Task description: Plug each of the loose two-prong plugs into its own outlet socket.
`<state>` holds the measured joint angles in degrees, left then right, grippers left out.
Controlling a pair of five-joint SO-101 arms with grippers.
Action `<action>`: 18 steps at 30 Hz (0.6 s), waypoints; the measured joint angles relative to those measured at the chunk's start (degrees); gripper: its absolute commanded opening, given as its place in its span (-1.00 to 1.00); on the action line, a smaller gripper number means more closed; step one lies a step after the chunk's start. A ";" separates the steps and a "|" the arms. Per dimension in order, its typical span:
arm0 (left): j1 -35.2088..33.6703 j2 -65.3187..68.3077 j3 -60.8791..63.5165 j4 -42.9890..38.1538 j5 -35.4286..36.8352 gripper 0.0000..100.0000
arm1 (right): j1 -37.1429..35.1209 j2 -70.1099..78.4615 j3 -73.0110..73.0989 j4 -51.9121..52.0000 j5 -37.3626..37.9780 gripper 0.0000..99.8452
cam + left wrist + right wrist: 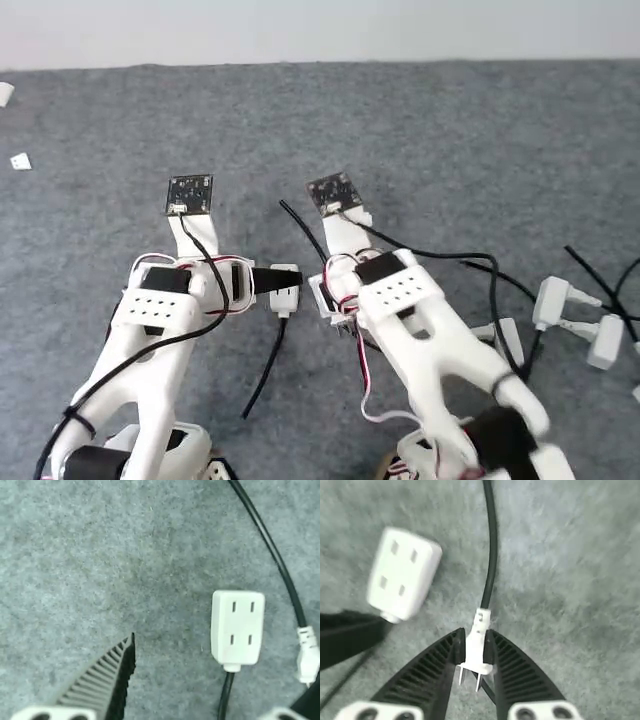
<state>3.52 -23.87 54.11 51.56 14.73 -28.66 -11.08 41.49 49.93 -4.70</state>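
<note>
**Grey carpeted table (pixel 450 130): plug gripped, socket waiting**

1 white 2-prong plug (pixel 476 655) is clamped in the right gripper (pixel 475 639), prongs toward the wrist. Its outlet socket (pixel 402 575) lies just beside, between the left gripper's (pixel 220 677) spread jaws. Insertion is judged pending: the prongs must be turned to the slots and the socket steadied.

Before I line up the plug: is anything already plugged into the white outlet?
No, all four slots of the white outlet show empty.

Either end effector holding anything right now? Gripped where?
Right end effector grips the white two-prong plug by its body sides, prongs free. Left end effector is open, holding nothing.
</note>
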 measured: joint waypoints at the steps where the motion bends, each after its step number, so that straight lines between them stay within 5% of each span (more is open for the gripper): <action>1: 0.00 0.00 0.26 0.00 0.00 0.00 | 0.00 2.46 -1.23 0.18 0.00 -0.93; 18: 0.00 0.00 0.35 -0.35 -0.09 0.00 | 2.29 14.59 -10.73 4.40 1.67 -0.97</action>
<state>3.52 -23.87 54.46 51.21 14.64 -26.37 3.52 30.77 54.33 -3.03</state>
